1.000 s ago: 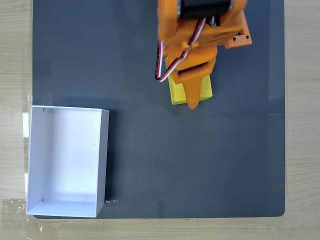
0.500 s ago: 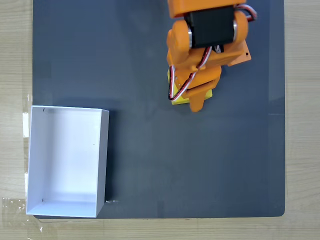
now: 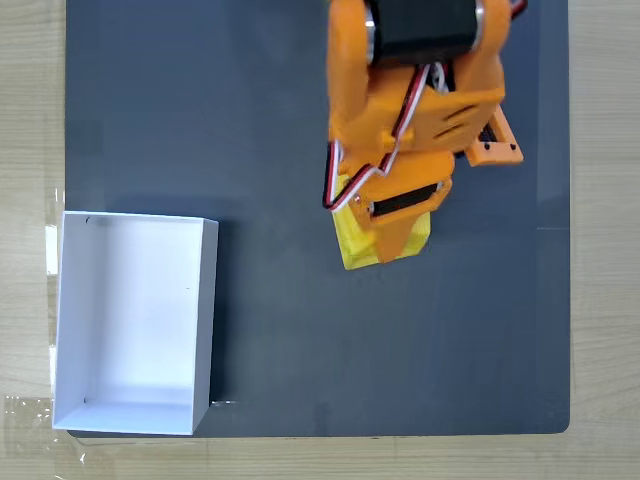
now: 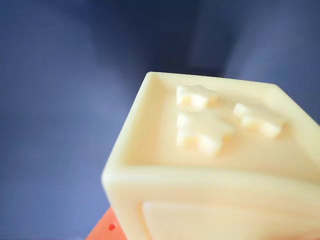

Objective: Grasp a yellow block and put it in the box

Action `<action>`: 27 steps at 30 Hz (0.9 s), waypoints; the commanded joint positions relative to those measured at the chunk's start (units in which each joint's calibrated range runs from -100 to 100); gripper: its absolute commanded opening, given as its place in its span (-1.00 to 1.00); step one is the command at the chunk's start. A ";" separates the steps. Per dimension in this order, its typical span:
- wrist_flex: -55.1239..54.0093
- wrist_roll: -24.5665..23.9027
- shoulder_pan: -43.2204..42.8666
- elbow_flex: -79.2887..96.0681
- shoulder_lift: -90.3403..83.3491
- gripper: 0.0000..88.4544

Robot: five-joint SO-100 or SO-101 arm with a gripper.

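Note:
In the fixed view the yellow block (image 3: 352, 246) shows beneath my orange gripper (image 3: 388, 246), right of the mat's centre. The fingers are shut on the block, and one orange finger (image 3: 385, 238) lies across its top. The block looks larger than a resting one, as if raised off the mat. Up close in the wrist view, the yellow block (image 4: 215, 170) looks pale, with small raised shapes in a recessed face; an orange gripper part (image 4: 106, 228) peeks out below it. The white box (image 3: 211, 310) stands open and empty at the lower left, well apart from the block.
A dark grey mat (image 3: 300, 350) covers most of the light wooden table (image 3: 605, 300). The box straddles the mat's left edge. Bare mat lies between the gripper and the box.
The gripper closed on the block, and arm and block have shifted downward in the fixed view. The block now looks bigger. The box has not moved.

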 commanded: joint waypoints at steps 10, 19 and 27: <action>-22.00 -4.30 18.32 -13.88 -4.09 -0.56; -29.77 -3.77 26.74 -15.05 4.22 -0.56; -32.30 -3.67 29.35 -15.05 12.18 -0.56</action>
